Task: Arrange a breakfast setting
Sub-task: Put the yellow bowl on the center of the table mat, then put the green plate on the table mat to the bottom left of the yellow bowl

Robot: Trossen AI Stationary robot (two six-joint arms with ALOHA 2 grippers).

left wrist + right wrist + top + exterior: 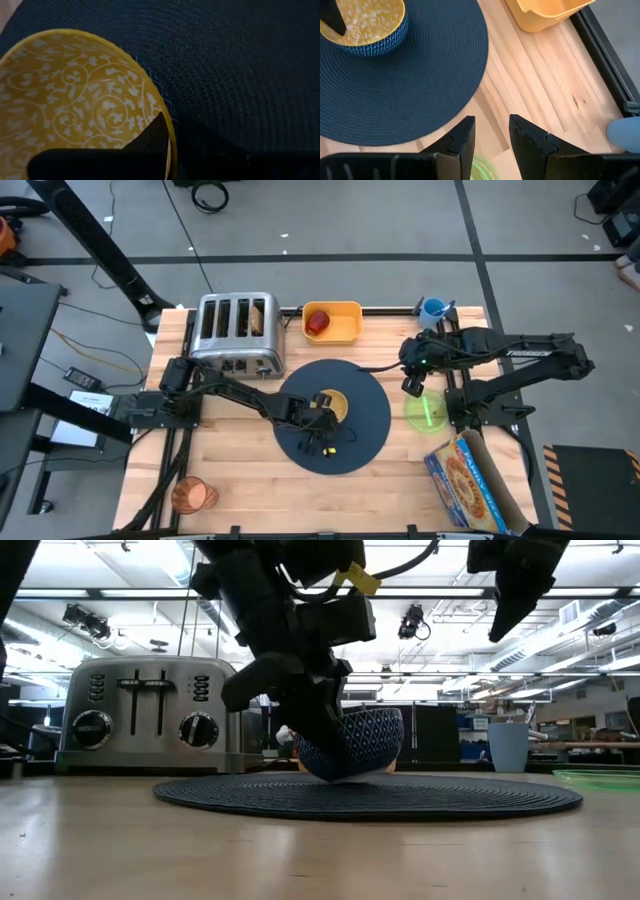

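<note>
Bowl (pixel 330 406) set mid-mat (pixel 370 435), left gripper (pixel 322 402) pinching its rim. Right gripper (pixel 412 386) empty, fingers apart. Apple (pixel 317 321), cup (pixel 193 495), plate (pixel 428 412) still unplaced.

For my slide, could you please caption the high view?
Left gripper at the bowl on the round mat.

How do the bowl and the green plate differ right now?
The bowl sits on the dark mat; the green plate lies on bare wood beside it. The bowl is deep, yellow inside, blue-patterned outside; the plate is flat and see-through. The left gripper has a finger in the bowl; the right gripper hovers over the plate, holding nothing. Both are round.
</note>
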